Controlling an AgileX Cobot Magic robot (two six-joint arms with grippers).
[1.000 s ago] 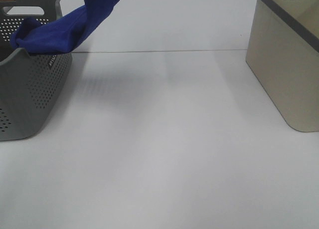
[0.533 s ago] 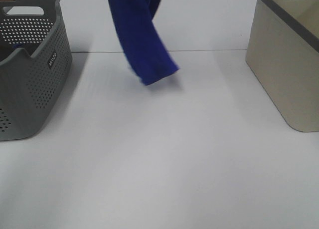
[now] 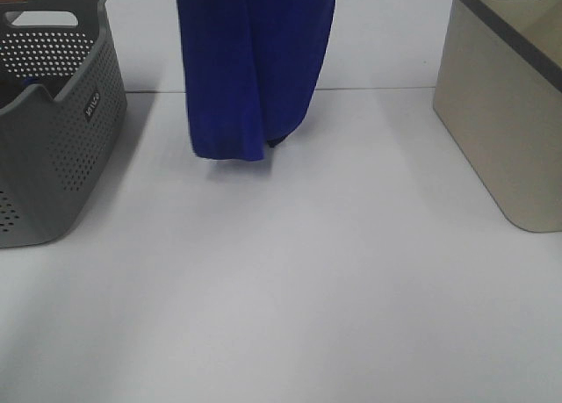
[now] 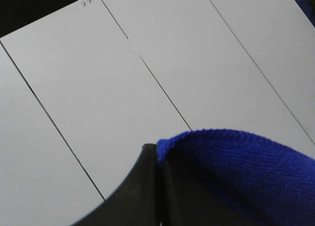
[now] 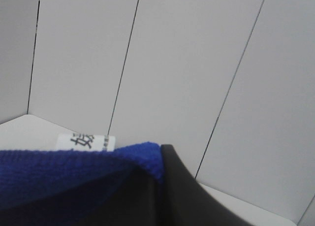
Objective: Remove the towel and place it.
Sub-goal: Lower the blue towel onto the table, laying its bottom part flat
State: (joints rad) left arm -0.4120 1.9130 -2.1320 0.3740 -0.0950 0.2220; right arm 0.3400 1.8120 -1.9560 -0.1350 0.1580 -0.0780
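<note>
Ext. high view: towel (image 3: 250, 69) hangs as a long blue drape from above the top of frame, clear of both containers. Its top end and both claws are out of this view. Lower hem sits low over the back of the tabletop (image 3: 281, 289), faint shadow under it; can't tell if hem touches the surface. Towel is between the grey perforated basket (image 3: 57, 148) on the L and the beige bin (image 3: 500, 122) on the R, nearer the basket, well apart from the bin.

L wrist view: left claw (image 4: 156, 152) closed tight, dark fingers (image 4: 133, 186) pressed together with no gap. Blue hem comes out right at the tips, so it pinches the towel edge. White panelled wall behind.

R wrist view: right claw (image 5: 161, 159) likewise closed, pinching the towel's edge where the terry meets the finger seam. Small white tag (image 5: 86, 141) w/ printed characters sticks up from the hem just beside the grip; text too small to read.
</note>
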